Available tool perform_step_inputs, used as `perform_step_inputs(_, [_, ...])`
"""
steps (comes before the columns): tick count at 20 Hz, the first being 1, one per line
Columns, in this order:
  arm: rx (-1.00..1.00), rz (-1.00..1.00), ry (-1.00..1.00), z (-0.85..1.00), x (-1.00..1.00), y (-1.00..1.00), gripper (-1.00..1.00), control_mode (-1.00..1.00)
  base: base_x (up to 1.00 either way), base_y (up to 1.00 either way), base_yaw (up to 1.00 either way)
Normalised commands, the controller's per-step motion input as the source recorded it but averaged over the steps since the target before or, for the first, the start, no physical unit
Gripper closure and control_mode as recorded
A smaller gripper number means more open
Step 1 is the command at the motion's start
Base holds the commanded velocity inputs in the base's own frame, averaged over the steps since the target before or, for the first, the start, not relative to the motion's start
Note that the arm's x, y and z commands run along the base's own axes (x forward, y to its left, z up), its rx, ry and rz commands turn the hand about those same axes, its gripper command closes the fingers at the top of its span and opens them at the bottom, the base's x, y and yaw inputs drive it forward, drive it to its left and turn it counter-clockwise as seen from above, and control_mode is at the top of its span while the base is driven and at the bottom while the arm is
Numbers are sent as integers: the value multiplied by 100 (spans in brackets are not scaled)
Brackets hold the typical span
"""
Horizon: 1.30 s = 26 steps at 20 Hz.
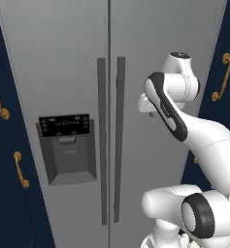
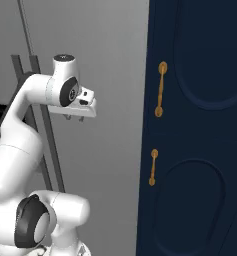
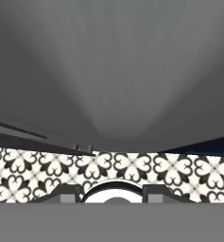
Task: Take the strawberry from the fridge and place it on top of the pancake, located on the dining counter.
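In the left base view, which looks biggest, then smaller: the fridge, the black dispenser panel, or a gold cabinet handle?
1. The fridge, by far the largest.
2. The dispenser panel.
3. The gold cabinet handle, smallest, though nearly as long as the panel is wide.

Folded up from the base, elbow bent high, forearm angled back toward the wrist. Hand held level at chest height, gripper (image 2: 72, 118) pointing downward. 2 dark fingertips (image 3: 68, 193) low in the hand view, set apart with a gap between.
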Motion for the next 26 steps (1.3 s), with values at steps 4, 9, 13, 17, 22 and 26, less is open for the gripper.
perform_step_inputs(4, [0,0,0,0,0,0,-100,100,-9,1,0])
perform_step_inputs(9, [0,0,0,0,0,0,-100,100,-76,20,0])
perform_step_inputs(13, [0,0,0,0,0,0,-100,100,-24,63,0])
perform_step_inputs(17, [0,0,0,0,0,0,-100,100,4,79,0])
perform_step_inputs(22, [0,0,0,0,0,0,-100,100,1,11,0])
perform_step_inputs(26, [0,0,0,0,0,0,-100,100,-43,0,-3])
